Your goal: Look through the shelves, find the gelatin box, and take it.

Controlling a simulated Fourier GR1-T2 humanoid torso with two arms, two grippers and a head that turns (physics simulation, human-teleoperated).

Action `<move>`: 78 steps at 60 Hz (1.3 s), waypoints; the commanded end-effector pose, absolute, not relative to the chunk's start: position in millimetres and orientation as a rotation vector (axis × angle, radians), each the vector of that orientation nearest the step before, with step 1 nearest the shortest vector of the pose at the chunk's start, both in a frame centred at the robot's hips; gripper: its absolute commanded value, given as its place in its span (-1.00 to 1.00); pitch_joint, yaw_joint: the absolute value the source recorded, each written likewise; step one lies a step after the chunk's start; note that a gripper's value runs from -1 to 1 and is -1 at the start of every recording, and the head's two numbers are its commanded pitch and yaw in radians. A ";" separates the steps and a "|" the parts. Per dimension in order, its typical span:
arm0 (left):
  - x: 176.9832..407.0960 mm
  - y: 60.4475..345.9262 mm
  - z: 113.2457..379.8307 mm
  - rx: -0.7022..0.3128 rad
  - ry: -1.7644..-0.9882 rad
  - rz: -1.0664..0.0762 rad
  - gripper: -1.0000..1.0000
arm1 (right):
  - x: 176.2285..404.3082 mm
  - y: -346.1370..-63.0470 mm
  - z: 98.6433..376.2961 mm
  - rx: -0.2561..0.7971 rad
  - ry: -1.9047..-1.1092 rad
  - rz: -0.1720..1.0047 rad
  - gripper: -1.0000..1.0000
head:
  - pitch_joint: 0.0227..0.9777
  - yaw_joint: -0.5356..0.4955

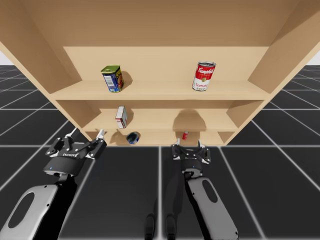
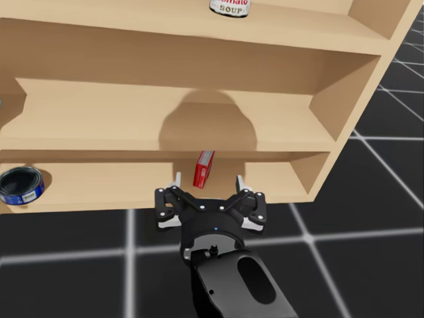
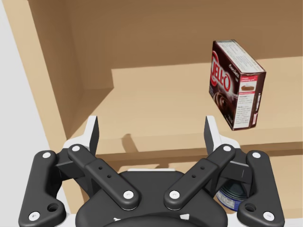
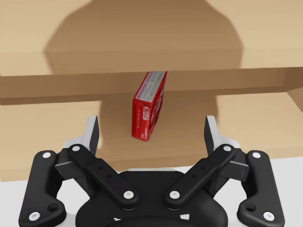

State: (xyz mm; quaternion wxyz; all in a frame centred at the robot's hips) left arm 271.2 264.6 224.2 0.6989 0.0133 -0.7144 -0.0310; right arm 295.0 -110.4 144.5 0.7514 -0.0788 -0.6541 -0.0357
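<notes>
Shelves (image 1: 160,92) of pale wood stand ahead of me, three boards one above another, on a dark gridded floor (image 1: 280,165). The red box (image 4: 149,106), the gelatin, is on the bottom shelf, right of the middle, standing on end and leaning to one side. My right claw (image 1: 189,146) hangs just in front of that shelf's edge, released, with its fingers spread wide. In the right wrist view the red box sits ahead of the claw, in line with the gap between the fingers, and neither finger touches it. The head view agrees: the box is a little further in than the fingertips.

My left claw (image 3: 151,127) is likewise released, its fingers wide apart and holding nothing. It hangs in front of the left part of the shelves and looks onto the middle shelf. Ahead of it, off toward its right finger, a brown box (image 3: 235,85) stands tilted on the middle shelf, apart from the claw. A blue can (image 2: 21,185) sits on the bottom shelf, below the brown box and well to the left of the red box. In the left wrist view it peeks out from under the claw's right finger.

On the top shelf a green can (image 1: 112,78) stands tilted at the left, and a red-and-white can (image 1: 204,76) stands upright at the right, well apart from it.
</notes>
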 end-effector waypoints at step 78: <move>272.3 267.6 225.4 -0.015 -1.587 -0.059 -1.00 | 356.8 -127.8 132.3 -0.295 -1.409 -0.167 1.00 | 0.48 -0.45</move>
